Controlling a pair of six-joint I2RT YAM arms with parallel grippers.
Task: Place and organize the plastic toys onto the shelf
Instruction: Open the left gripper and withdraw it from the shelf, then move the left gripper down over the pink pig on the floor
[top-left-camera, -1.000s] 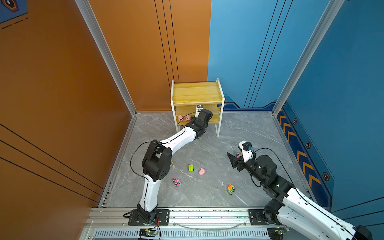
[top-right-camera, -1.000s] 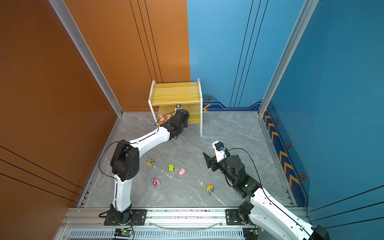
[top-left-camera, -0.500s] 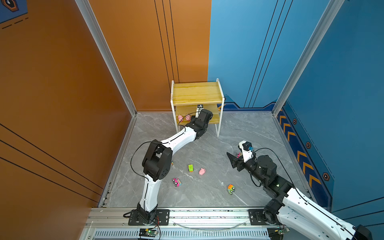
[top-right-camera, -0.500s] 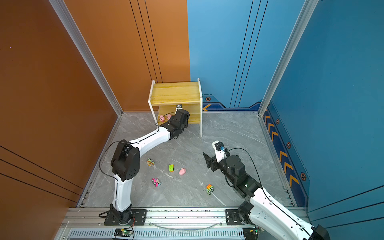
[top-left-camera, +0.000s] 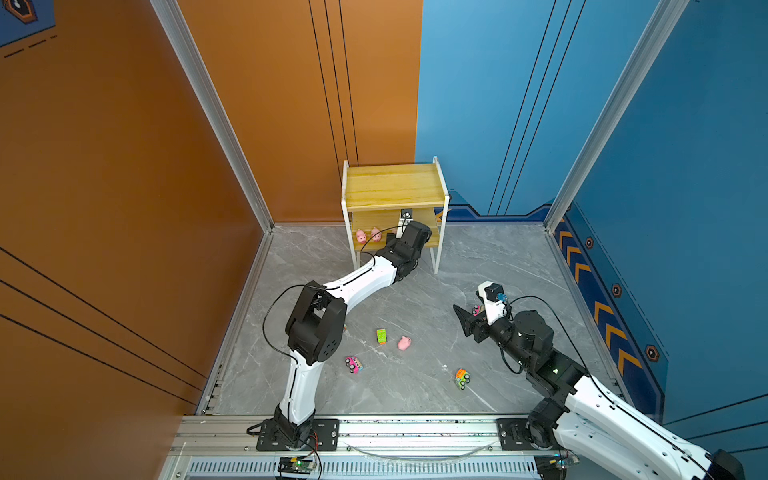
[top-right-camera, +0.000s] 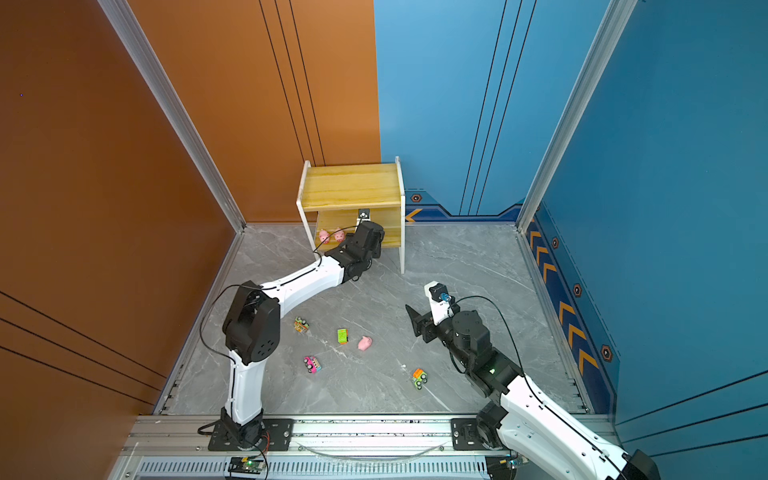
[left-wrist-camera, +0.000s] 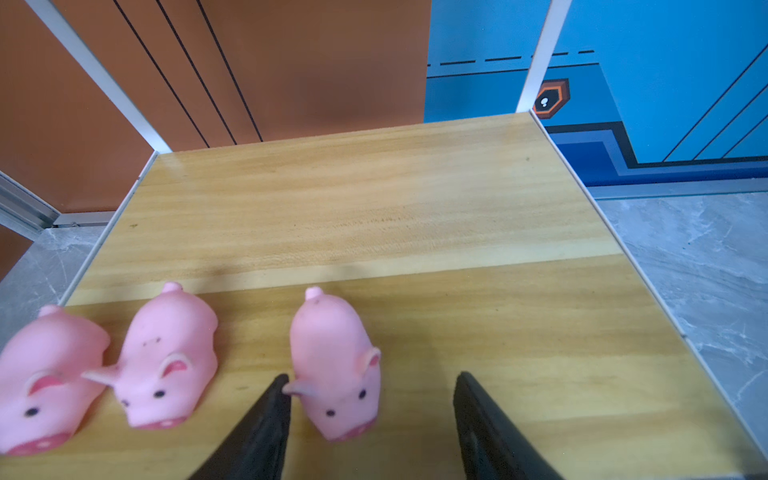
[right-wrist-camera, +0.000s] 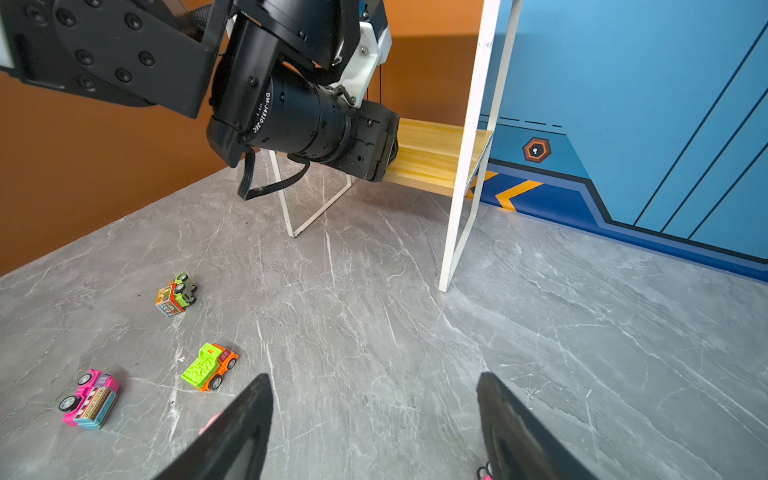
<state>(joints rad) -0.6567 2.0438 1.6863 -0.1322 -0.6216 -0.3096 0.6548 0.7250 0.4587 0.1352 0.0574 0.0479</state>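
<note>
You have three pigs (left-wrist-camera: 166, 361) lined up at the front edge of the shelf's (top-left-camera: 392, 187) lower board (left-wrist-camera: 374, 208), and your left gripper (left-wrist-camera: 372, 375) stands open around the third pig (left-wrist-camera: 332, 357), which rests on the wood. Not yet shelved, on the floor in front of the shelf, are the fourth pig (top-left-camera: 404, 343) and, by my count, five vehicles (top-right-camera: 342, 336), with your right gripper (right-wrist-camera: 374, 375) open over that floor.

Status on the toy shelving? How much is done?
Done: three round pink pigs stand on the yellowish wooden shelf's lower board. In hand: nothing; the left gripper is open around the third pig, the right gripper open over the floor. Left: one pink pig and five small bright toy vehicles on the floor.
</note>
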